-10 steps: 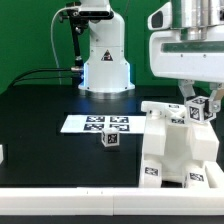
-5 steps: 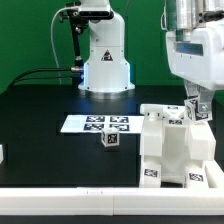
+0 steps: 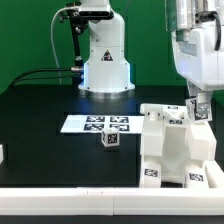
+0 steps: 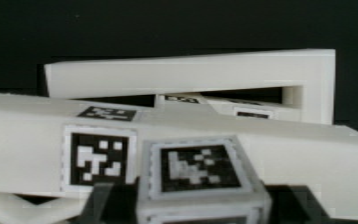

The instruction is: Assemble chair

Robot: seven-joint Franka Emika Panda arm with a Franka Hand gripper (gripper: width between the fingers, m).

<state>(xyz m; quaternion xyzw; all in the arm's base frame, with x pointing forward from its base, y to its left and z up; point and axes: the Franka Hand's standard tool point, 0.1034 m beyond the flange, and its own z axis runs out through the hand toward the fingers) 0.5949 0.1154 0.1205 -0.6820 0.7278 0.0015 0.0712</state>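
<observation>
Where the black table (image 3: 40, 110) meets the exterior view's left edge, a white part (image 3: 2, 153) is cut off by the frame; its kind cannot be told. Toward the middle, the marker board (image 3: 97, 124) lies flat. A loose peg (image 3: 111, 141) stands just in front of it, one tag facing the camera, apart from everything else. Behind the board stands the arm's base (image 3: 103, 55). On the exterior view's right, the chair (image 3: 172, 150) sits near the table's front edge as a blocky, partly built assembly, with tags on its top and lower front. The gripper (image 3: 197, 106) hangs at the right side of the chair's top, pointing down. In the wrist view, the jaws are clenched on a held peg (image 4: 197, 172), its tagged face toward the camera. This peg is just beside a tagged bar (image 4: 87, 140) of the chair; whether they touch cannot be told. Beyond the bar lies a slotted panel (image 4: 185, 72).
</observation>
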